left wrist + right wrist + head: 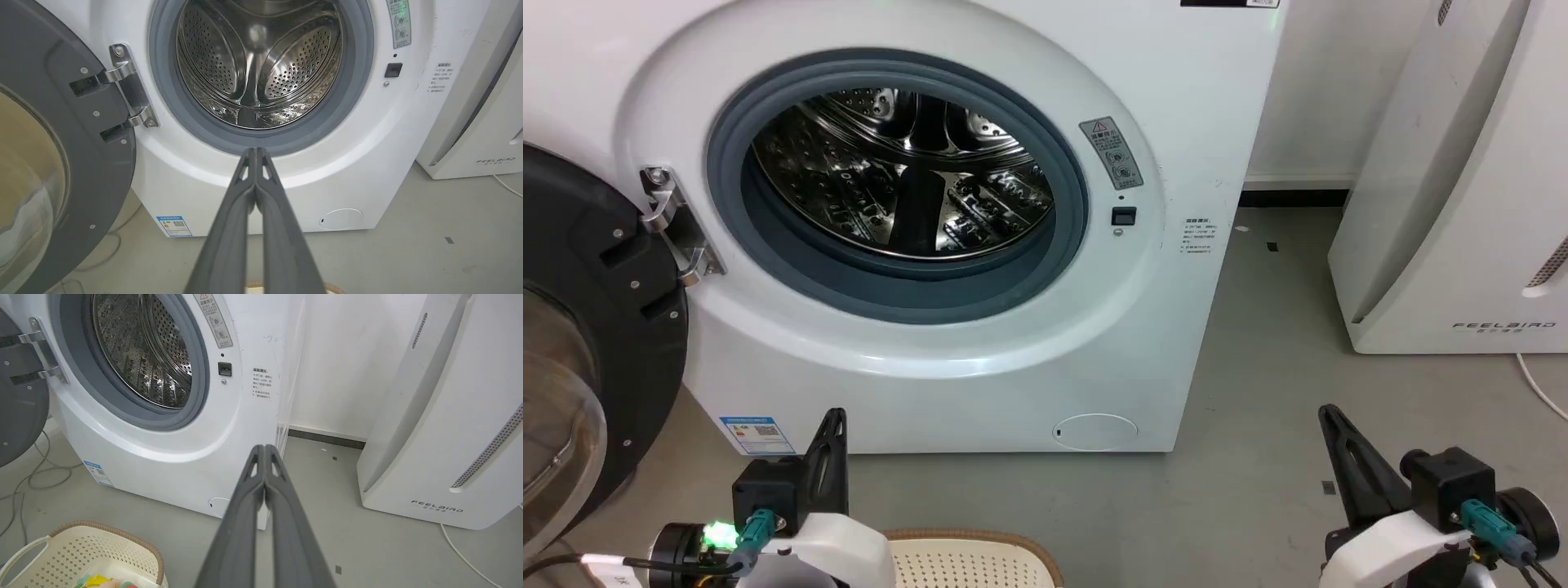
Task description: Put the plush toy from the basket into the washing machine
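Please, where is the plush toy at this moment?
The plush toy lies inside the basket on the floor, at the bottom left of the right wrist view, in front of the washing machine.

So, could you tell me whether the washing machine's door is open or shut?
Open: the door stands swung aside on its hinge, leaving the drum exposed.

the head view looks forward and down at the washing machine [980, 359] from close by. the left wrist view faces its drum [257, 61] squarely from low down; the right wrist view sits further right, angled left. all three share the machine's front.
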You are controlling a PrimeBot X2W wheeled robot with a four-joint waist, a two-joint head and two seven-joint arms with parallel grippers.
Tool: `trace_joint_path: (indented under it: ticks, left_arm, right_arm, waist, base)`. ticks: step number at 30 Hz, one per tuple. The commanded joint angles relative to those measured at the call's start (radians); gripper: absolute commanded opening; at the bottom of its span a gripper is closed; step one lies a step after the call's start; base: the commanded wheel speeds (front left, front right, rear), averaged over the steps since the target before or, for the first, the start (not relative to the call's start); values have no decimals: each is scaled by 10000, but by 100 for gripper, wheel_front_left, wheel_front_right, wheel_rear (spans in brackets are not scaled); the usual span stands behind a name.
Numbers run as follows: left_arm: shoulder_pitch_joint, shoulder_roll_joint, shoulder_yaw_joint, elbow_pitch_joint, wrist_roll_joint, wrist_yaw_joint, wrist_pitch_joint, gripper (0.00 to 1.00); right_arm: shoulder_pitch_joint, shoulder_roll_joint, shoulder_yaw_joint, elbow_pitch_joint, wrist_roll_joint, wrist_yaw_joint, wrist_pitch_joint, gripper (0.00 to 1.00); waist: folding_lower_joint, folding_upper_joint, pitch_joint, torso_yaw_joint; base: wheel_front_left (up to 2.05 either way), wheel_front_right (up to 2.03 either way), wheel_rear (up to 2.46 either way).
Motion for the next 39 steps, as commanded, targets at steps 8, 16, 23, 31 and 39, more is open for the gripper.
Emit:
trace_joint_path:
  ticks: [8,16,23,31,39]
  left_arm:
    - [-153,1,26,-49,28,-43,3,0]
    - [-153,1,26,-49,28,-43,3,0]
    - [-153,1,26,-49,28,-43,3,0]
    - [7,0,-11,8,-5,13,-6,100]
    - [0,0,-117,95,-78,65,-113,100]
  right_arm:
    - [-139,-4,-1,24,-78,-9,5,0]
    - [-139,-4,-1,24,-78,-9,5,0]
    - [-139,-4,-1,24,-78,-9,5,0]
    - [7,0,-1,1,9,0,-7,100]
    - [37,0,-26,0,93,0,-113,100]
  waist:
    - [0,0,0,0]
    - [0,0,0,0]
    - [0,0,0,0]
    - [0,0,1,0]
    - [0,0,15,-4]
  base:
    - [0,0,0]
    - [0,0,0]
    - [0,0,0]
    - [0,0,0]
    - [0,0,0]
